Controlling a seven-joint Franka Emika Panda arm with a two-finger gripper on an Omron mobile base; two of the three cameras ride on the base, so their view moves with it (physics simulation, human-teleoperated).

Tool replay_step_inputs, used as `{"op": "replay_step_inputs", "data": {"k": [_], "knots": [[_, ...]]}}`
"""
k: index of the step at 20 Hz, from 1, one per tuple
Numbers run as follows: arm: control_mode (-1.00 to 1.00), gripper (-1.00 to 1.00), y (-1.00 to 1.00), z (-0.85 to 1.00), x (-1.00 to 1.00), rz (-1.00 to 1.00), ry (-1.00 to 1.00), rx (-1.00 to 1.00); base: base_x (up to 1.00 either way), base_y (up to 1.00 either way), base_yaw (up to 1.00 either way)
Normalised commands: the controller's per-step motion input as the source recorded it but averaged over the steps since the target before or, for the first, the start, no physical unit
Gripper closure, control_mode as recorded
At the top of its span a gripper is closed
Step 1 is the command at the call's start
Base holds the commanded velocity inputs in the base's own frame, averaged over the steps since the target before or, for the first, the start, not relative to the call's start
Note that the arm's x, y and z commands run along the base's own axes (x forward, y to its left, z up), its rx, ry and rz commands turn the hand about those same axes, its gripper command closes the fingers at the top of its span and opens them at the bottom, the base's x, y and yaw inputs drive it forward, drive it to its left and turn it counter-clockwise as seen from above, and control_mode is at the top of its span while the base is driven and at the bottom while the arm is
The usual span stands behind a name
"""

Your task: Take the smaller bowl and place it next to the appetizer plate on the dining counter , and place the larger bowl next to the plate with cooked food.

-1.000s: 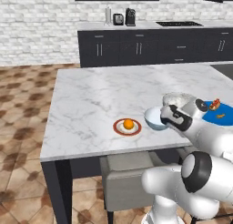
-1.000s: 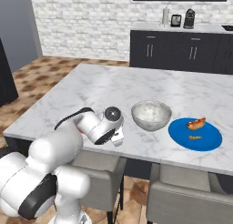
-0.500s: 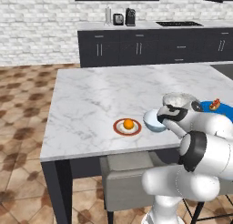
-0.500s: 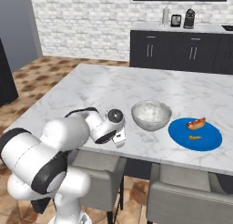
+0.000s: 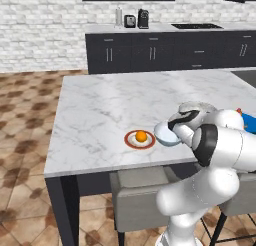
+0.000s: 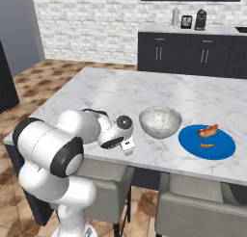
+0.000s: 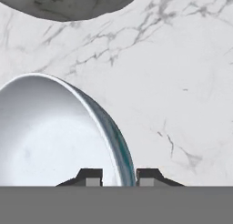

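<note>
The smaller bowl (image 5: 165, 135), pale blue with a white inside, sits low over the dining counter (image 5: 100, 110), right beside the appetizer plate (image 5: 140, 139), which carries an orange ball. My gripper (image 7: 119, 177) is shut on the smaller bowl (image 7: 54, 132), one fingertip inside its rim and one outside. From the right base my gripper (image 6: 128, 147) hangs near the counter's front edge and my arm hides the small bowl. The larger bowl (image 6: 160, 121) stands just left of the plate with cooked food (image 6: 207, 142). The larger bowl's marbled wall (image 7: 73, 2) shows just beyond the small one.
Two grey chairs (image 6: 198, 207) are tucked under the front edge of the dining counter (image 6: 144, 86). A back counter with black handled cabinets (image 5: 150, 52) carries small appliances. Bare marble (image 7: 182, 82) lies to the side of the held bowl.
My arm's elbow and forearm have folded in closer over the counter edge. The small bowl has edged slightly toward the red-rimmed plate, still in my grip. The marbled bowl and blue plate stayed put.
</note>
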Motion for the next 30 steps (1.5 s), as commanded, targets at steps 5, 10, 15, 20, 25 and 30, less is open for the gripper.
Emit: {"op": "replay_step_inputs", "data": {"k": [5,10,15,20,25,30], "knots": [[-1.0,1.0,0.0,-0.24,0.41,0.0,0.0,0.0,0.0,0.0,0.0],[-1.0,-1.0,-0.02,-0.17,0.38,0.0,0.0,0.0,0.0,0.0,0.0],[-1.0,-1.0,0.0,-0.08,0.04,0.0,0.0,0.0,0.0,0.0,0.0],[-1.0,-1.0,0.0,0.01,-0.03,0.0,-0.04,0.0,0.0,0.0,0.0],[-1.0,-1.0,-0.03,0.22,-0.36,0.0,-0.13,0.05,0.0,0.0,0.0],[-1.0,-1.0,0.0,0.55,-0.69,0.05,-0.12,0.01,0.0,0.0,0.0]]}}
